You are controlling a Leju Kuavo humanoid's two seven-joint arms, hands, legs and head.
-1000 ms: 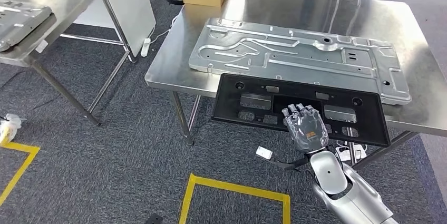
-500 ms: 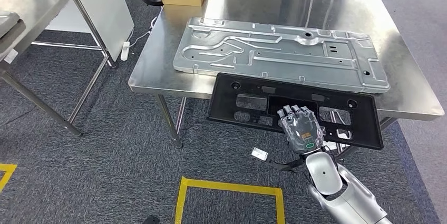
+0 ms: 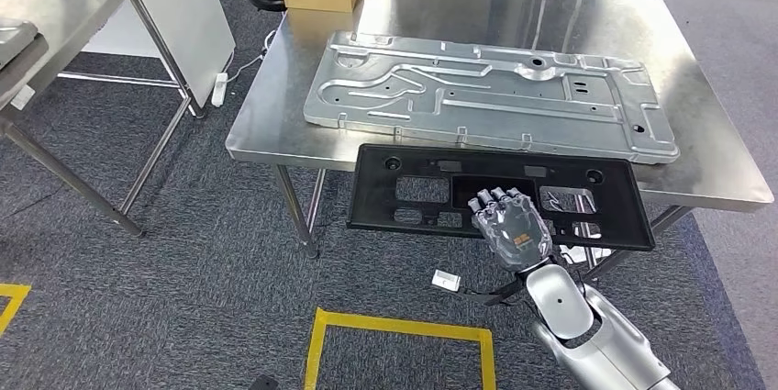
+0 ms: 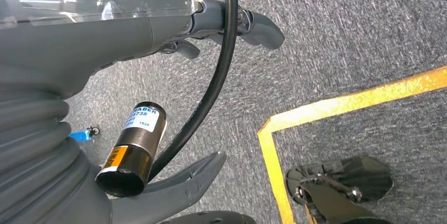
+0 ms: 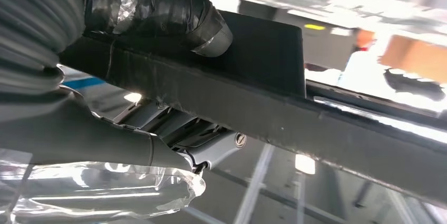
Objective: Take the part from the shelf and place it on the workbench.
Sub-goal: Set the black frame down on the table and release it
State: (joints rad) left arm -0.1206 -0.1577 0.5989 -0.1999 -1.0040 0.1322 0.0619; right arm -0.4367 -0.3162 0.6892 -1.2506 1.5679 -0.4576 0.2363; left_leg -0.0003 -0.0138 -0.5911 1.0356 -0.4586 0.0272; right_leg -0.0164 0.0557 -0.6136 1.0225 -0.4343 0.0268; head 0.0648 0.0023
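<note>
Head view has my right hand wrapped over the near long edge of the black plastic panel, roughly mid-length, fingers on top; in the right wrist view the thumb clamps one face and the fingers press the other, so that's a firm hold on the part. The panel hangs in the air just off the front edge of the steel counter, its far edge about level with the rim, none of it resting there that I can tell. I'd judge it light and fairly stiff, but long, thin and full of cut-outs, so held at one spot the ends may sag or swing; the smooth plastic could slip. The big stamped metal plate covers much of the near half of the top and leaves a narrow bare strip along the near rim, more on the left, so room is tight there. Counter legs sit under the panel's right end. Left wrist view shows my left hand hanging over carpet beside yellow floor tape, holding nothing, fingers loosely apart.
</note>
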